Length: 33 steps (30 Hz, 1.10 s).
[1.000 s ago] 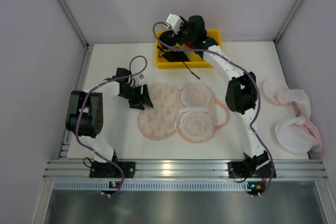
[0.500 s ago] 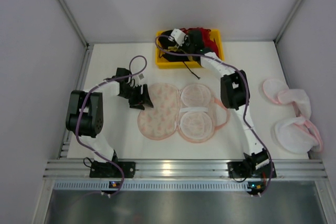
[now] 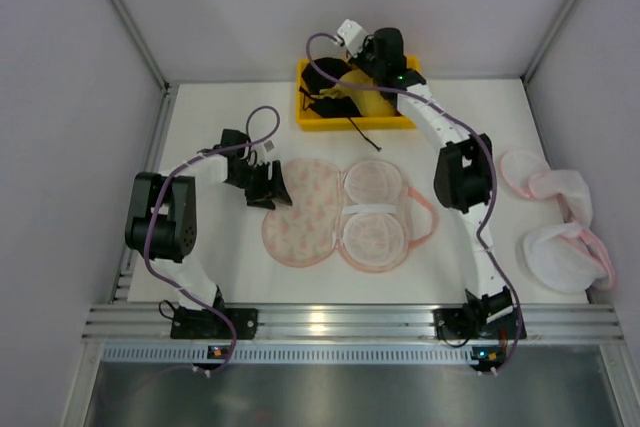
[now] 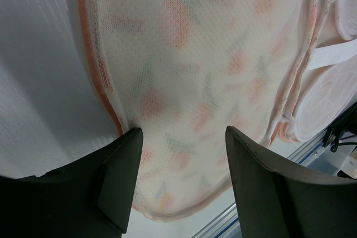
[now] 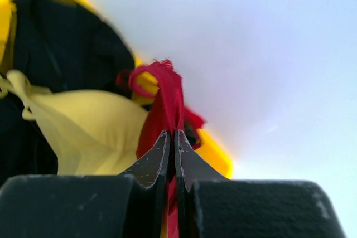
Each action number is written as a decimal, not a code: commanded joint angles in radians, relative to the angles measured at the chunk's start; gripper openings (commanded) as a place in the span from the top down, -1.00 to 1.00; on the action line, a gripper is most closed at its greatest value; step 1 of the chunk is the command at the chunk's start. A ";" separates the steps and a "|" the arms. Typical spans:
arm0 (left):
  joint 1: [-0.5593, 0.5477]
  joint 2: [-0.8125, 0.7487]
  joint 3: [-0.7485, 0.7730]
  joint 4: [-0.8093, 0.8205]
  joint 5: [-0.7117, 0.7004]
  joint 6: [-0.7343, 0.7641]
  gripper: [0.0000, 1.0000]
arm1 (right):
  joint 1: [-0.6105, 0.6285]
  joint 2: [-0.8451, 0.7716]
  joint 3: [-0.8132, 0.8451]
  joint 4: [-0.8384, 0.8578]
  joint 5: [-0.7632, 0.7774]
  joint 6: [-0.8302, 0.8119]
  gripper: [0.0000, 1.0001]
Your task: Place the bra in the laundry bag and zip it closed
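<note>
The bra (image 5: 162, 96), a red fold of fabric, is pinched in the closed right gripper (image 5: 172, 135) over the far edge of the yellow bin (image 3: 340, 123), beside a yellow bra (image 5: 89, 121) and black bras (image 5: 61, 43) lying in the bin. On the near side of the bin, the laundry bag (image 3: 335, 212) lies spread open. The left gripper (image 4: 183, 132), near and left of the bin, has its jaws wide apart over the bag's left lobe

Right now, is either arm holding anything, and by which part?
Right jaws shut on the bra by a bunched red strip; left jaws open over the laundry bag, empty.
</note>
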 commanded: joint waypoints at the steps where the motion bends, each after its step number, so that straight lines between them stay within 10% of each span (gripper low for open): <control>1: 0.001 -0.006 0.000 -0.004 -0.035 0.022 -0.35 | -0.002 -0.164 0.017 0.028 -0.048 0.048 1.00; 33: 0.016 -0.621 0.147 0.366 0.020 0.102 -0.70 | 0.238 -0.809 -0.310 -0.154 -0.539 0.430 1.00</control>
